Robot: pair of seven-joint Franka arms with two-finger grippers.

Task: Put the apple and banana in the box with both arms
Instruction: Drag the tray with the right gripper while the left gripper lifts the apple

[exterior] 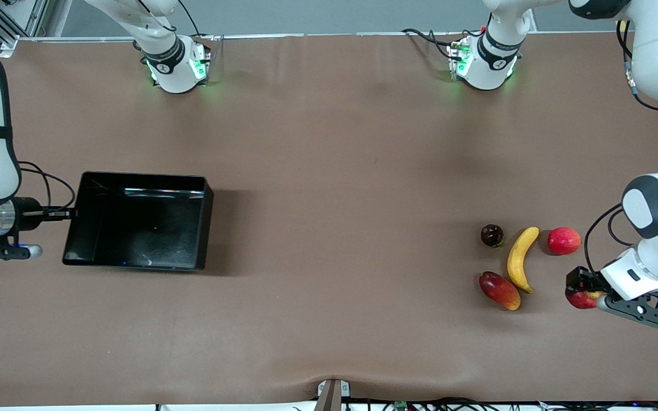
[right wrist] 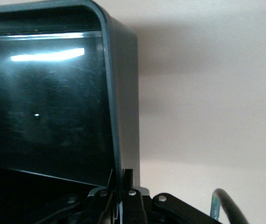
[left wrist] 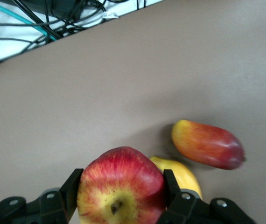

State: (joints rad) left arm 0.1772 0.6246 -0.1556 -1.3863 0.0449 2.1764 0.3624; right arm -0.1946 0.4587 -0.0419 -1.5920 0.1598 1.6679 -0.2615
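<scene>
My left gripper (exterior: 581, 290) is shut on the apple (exterior: 586, 298), red with yellow streaks. It holds the apple over the table beside the other fruit, at the left arm's end. In the left wrist view the apple (left wrist: 121, 184) sits between both black fingers (left wrist: 72, 186). The yellow banana (exterior: 520, 258) lies on the table close by; one end shows in the left wrist view (left wrist: 183, 175). The black box (exterior: 208, 220) stands at the right arm's end. My right gripper (exterior: 71, 214) is shut on the box's end wall (right wrist: 123, 93).
A red-and-yellow mango-like fruit (exterior: 499, 290) lies beside the banana, nearer to the front camera; it also shows in the left wrist view (left wrist: 207, 143). A pinkish-red round fruit (exterior: 564, 240) and a dark round fruit (exterior: 492, 234) flank the banana's upper end.
</scene>
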